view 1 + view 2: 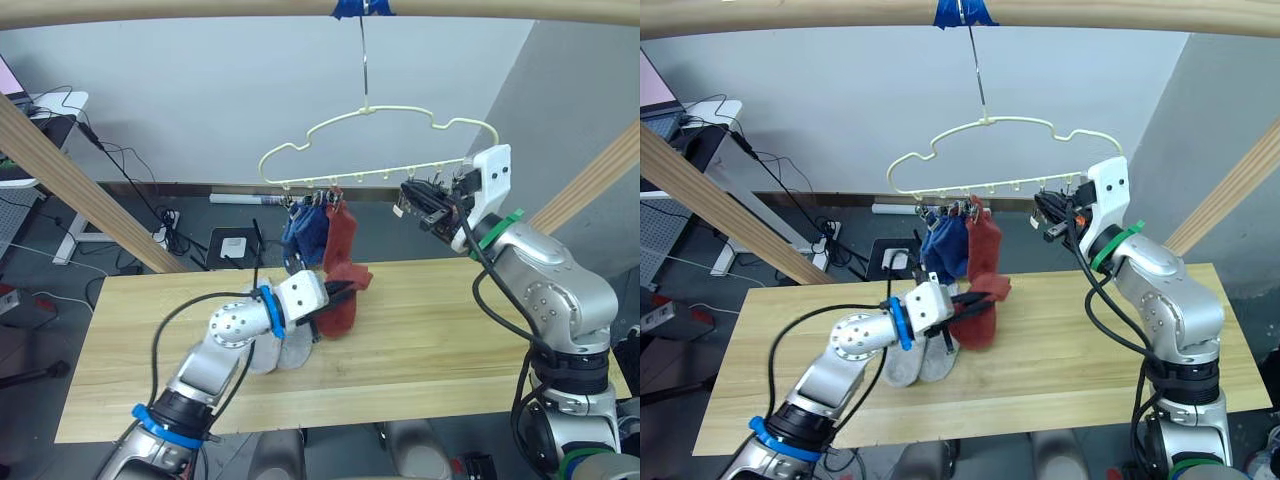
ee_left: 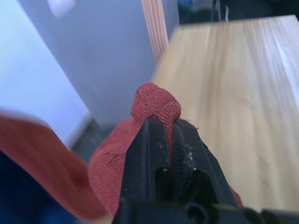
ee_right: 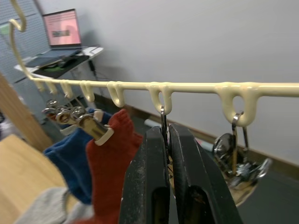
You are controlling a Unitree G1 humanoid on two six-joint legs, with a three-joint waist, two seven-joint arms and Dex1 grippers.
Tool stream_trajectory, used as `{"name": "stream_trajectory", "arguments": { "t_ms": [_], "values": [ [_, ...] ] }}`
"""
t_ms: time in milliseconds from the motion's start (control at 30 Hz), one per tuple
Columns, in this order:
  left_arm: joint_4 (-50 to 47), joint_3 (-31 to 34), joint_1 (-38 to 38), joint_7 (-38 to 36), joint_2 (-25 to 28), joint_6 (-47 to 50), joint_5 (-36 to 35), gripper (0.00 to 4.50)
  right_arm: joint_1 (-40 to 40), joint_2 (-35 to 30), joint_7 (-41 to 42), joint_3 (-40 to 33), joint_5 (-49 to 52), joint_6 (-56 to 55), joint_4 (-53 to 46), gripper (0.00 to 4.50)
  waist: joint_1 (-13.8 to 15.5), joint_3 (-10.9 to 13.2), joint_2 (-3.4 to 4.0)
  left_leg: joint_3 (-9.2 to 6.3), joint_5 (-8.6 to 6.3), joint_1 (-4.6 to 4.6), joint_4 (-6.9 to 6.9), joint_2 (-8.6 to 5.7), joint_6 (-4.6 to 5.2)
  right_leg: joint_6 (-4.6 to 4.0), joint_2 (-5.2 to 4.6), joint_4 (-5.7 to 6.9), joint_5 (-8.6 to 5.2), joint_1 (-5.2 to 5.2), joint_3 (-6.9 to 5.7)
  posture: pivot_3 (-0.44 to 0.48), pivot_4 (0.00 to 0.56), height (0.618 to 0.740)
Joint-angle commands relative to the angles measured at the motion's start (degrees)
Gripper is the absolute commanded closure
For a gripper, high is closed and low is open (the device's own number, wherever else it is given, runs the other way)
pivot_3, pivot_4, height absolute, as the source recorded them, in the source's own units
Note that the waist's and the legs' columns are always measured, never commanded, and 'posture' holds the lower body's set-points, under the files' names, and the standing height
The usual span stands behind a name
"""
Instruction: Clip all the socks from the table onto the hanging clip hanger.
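The clip hanger [image 1: 385,150] dangles by its long hook from the wooden pole up top, cloud outline level, and there's already a crowd at its left end: two blue socks [image 1: 305,232] and a rust red sock [image 1: 339,238] pinned side by side on the clips. Down below, the left gripper [image 1: 352,286] has its black fingers squeezed tight on a second rust red sock [image 1: 985,305], a fold of knit bulging out past the fingertips [image 2: 161,135], the rest draping toward the table [image 1: 440,340]. Two light grey socks [image 1: 922,358] lie on the planks right under that forearm, touching each other. Up high, the right gripper [image 3: 166,133] sits at the hanger's bar, fingers pressed together around a metal clip [image 3: 163,122] hanging from its loop, with another clip [image 3: 238,156] just beside.
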Motion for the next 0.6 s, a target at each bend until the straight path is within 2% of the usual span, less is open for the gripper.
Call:
{"name": "stream_trajectory", "arguments": {
  "t_ms": [33,100,267,600],
  "values": [
    [-1.6,1.6,1.6,2.6,1.3,-11.7,2.9,4.49,-1.8,1.3,-2.5,-6.0,8.0,7.8,0.2,4.5,0.0,0.0,0.0,0.0,0.0,-0.01,0.0,0.0,0.0,0.0,-0.01,-0.01,0.0,0.0,0.0,-0.172,0.279,0.74],
    [-1.0,2.9,2.1,5.2,1.6,-16.5,4.9,4.49,-3.4,2.8,-5.1,-9.4,13.7,13.6,0.4,4.5,-0.1,0.0,0.01,0.01,-0.01,-0.01,-0.01,0.0,0.01,0.0,-0.01,-0.01,0.0,-0.01,0.01,-0.173,0.279,0.74],
    [0.9,4.3,0.6,11.1,0.2,-21.2,10.0,4.49,-5.9,6.6,-13.0,-15.4,23.4,23.7,0.9,4.5,0.0,0.0,0.01,-0.01,-0.01,-0.03,0.0,0.0,0.02,0.0,0.0,0.03,0.0,-0.02,-0.01,-0.171,0.277,0.74],
    [2.9,3.0,-1.5,13.9,-0.4,-24.0,12.3,4.49,-7.3,9.9,-24.7,-19.5,32.1,26.3,2.7,4.5,-0.2,0.0,0.01,0.0,-0.01,-0.04,-0.01,-0.01,0.03,0.0,0.02,0.04,0.0,-0.04,-0.02,-0.172,0.273,0.74]
  ]
}}
